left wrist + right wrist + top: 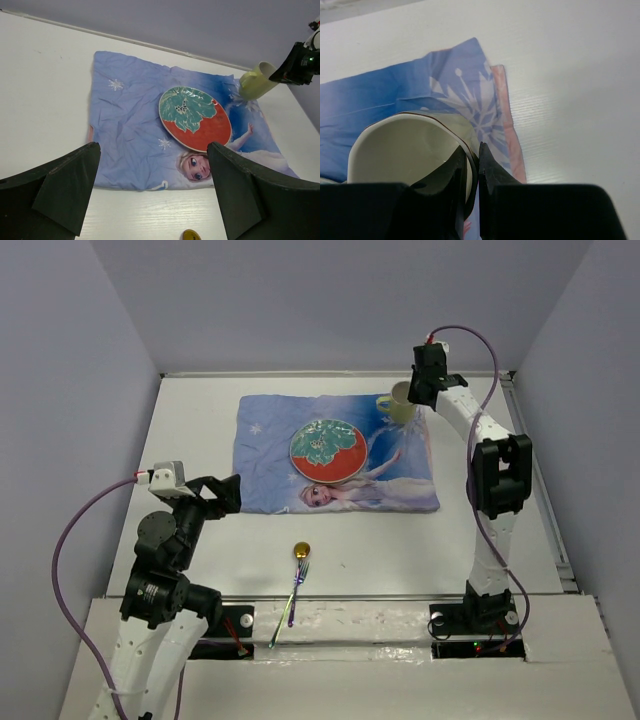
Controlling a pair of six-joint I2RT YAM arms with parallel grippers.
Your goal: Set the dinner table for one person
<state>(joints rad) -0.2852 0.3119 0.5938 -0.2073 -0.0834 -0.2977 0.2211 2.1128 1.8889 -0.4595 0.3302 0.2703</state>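
Right pincer (472, 152) (tight on cup (405, 145) rim) above mat (395, 85), dinner table (570, 75) beneath.

Closed in on 3 sides by plain pale lavender-grey walls (340, 300), rising straight from a matte white tabletop (400, 550). Edged along the far and right sides by a thin pale rail (540, 480), and fronted by a white ledge (380, 665). Lit softly and evenly, with only faint shadows.

You have the dinner table (400, 545): a flat, level, matte white rectangle running from 6 o'clock toward 12; its surface seems faintly grained.
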